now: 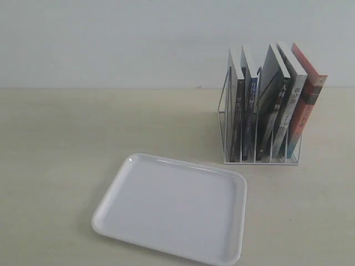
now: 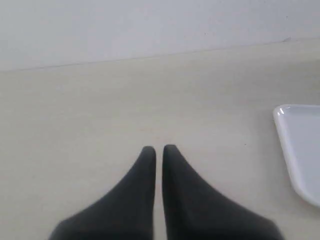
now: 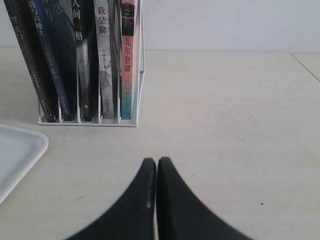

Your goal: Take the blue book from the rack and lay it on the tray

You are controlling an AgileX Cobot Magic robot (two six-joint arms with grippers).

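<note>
The blue book [image 1: 250,117] stands upright in the white wire rack [image 1: 223,119], second slot from the left, dark blue spine facing out. In the right wrist view the blue book [image 3: 54,55] and the rack [image 3: 140,65] are ahead of my right gripper [image 3: 156,161], which is shut and empty over bare table. The white tray [image 1: 172,205] lies flat in front of the rack, with nothing on it. Its corner [image 2: 300,145] shows beside my left gripper [image 2: 159,149], also shut and empty. Neither gripper shows in the exterior view.
Other books share the rack: a dark one [image 1: 237,119] at the far left, a grey-black one [image 1: 272,113], a pale grey-white one [image 1: 288,108] and an orange-red one [image 1: 305,111]. A tray corner [image 3: 17,150] lies near the rack. A pale wall backs the table.
</note>
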